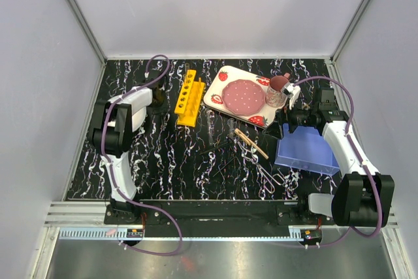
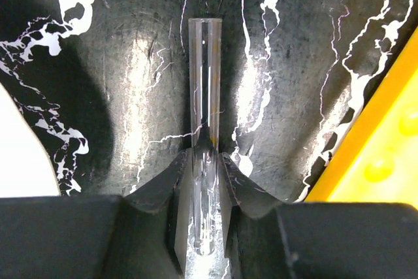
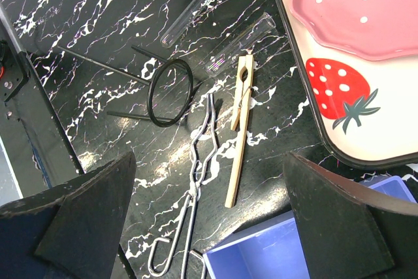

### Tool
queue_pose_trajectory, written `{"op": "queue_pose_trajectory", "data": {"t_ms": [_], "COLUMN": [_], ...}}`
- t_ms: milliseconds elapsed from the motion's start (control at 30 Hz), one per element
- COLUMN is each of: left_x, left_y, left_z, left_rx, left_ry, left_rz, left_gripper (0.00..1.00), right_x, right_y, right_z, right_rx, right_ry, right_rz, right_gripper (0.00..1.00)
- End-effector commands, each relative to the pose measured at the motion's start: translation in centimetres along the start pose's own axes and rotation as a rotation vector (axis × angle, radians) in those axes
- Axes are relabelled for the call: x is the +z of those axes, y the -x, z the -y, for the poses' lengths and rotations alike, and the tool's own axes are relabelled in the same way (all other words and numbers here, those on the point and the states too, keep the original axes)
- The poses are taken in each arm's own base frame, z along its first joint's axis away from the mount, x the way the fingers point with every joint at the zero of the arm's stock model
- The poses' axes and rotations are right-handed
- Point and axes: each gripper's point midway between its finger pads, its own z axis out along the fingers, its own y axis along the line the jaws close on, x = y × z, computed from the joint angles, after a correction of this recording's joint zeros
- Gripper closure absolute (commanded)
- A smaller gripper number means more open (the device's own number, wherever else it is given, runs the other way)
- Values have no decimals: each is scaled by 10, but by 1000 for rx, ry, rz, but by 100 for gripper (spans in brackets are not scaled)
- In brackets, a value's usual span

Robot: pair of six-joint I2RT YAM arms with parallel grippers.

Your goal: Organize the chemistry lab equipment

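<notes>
Well, glass tube point(image 2: 204, 76) in L gripper point(image 2: 204, 156)

Nothing readable from my seat.
I find no lettering, label, brand or number in any of my three views.

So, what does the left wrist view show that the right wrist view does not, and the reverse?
Only the left wrist: the left gripper closed on a clear glass tube. Only the right wrist: wooden clamp, silvery forceps, black ring with rods, two loose tubes, strawberry tray with pink plate, blue bin. Both: the black marbled table and a part of the yellow rack.
</notes>
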Motion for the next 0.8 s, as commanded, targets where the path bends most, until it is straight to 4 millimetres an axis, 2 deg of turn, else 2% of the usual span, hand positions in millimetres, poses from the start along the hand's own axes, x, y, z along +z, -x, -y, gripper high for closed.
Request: {"op": "queue_pose_trajectory", "data": {"t_ms": [0, 167, 367, 400, 467, 500, 600, 667, 767], "left_x": [-14, -28, -56, -68, -79, -95, -114, -138, -180], "left_y": [8, 12, 18, 22, 20, 24, 19, 20, 16], "left_z": [1, -2, -3, 0, -1, 1, 6, 7, 23], "left_rx": [1, 0, -17, -19, -29, -34, -48, -63, -82], "left_ry": [-21, -29, -67, -87, -103, -130, -190, -231, -380], "left_rz": [55, 103, 166, 190, 207, 241, 268, 322, 388], "left_gripper": [79, 88, 89, 89, 89, 89, 89, 89, 89], "right_x": [-5, -5, -5, -4, -3, -3, -4, -4, -5], "right_y": [12, 12, 13, 14, 15, 16, 17, 19, 29], "right_z": [-5, -6, -8, -10, -12, -15, -21, -26, -39], "right_rx": [-44, -41, -42, -37, -19, -18, -13, -10, 24], "right_ry": [9, 13, 24, 41, 60, 77, 103, 123, 195], "right_rz": [33, 34, 40, 44, 46, 52, 64, 74, 94], "right_gripper": [0, 0, 0, 0, 0, 0, 0, 0, 0]}}
